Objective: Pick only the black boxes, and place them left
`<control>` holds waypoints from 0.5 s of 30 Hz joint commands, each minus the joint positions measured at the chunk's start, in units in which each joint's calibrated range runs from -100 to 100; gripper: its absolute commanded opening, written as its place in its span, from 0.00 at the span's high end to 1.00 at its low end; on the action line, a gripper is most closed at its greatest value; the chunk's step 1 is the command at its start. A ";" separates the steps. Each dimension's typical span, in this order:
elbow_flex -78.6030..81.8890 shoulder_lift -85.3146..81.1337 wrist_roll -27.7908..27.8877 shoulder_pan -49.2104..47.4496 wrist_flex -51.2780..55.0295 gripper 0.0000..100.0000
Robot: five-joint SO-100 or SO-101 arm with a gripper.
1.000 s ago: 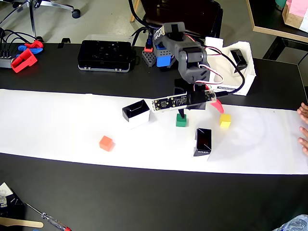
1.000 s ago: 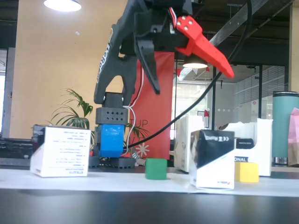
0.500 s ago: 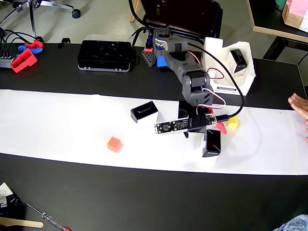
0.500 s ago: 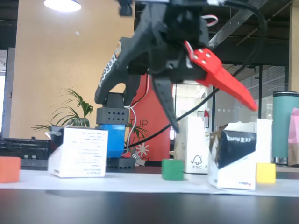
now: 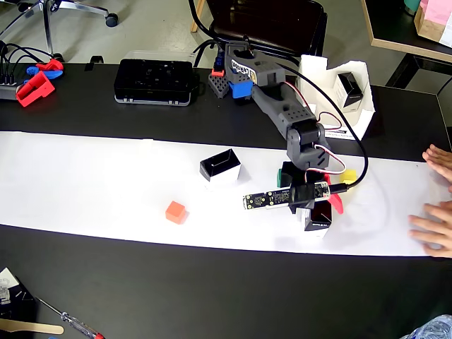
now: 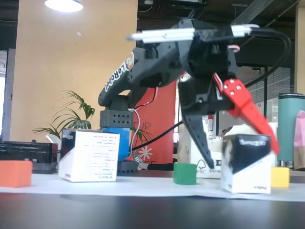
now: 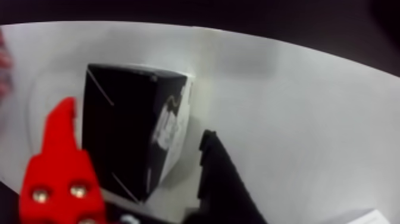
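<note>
One black box (image 5: 316, 222) stands on the white paper, seen closer in the fixed view (image 6: 250, 164) and the wrist view (image 7: 128, 134). My gripper (image 5: 323, 209) is open and straddles it: the red finger (image 7: 56, 173) sits on one side and the black finger (image 7: 220, 179) on the other. In the fixed view the gripper (image 6: 242, 157) reaches down around the box's upper half. A second black box (image 5: 220, 168) stands left of the arm, also in the fixed view (image 6: 90, 155). A third black box (image 5: 348, 88) lies in a white tray (image 5: 361, 116) at the back right.
On the paper are a green cube (image 5: 286, 174) half under the arm, a yellow cube (image 5: 348, 174) and an orange-red cube (image 5: 176, 212). A flat black device (image 5: 155, 72) sits at the back. A person's hands (image 5: 434, 215) rest on the paper's right end.
The paper's objects have all slid to the right. My gripper has moved forward and right and come down around the near black box. The person's hands have come further in.
</note>
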 commanded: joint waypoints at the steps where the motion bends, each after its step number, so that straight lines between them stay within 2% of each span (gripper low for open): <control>1: -8.48 -1.00 -0.95 -1.77 -2.77 0.91; 9: -7.86 -2.82 -1.22 -7.83 -2.37 0.94; 15: 2.33 -12.22 -4.74 -12.34 -2.45 0.94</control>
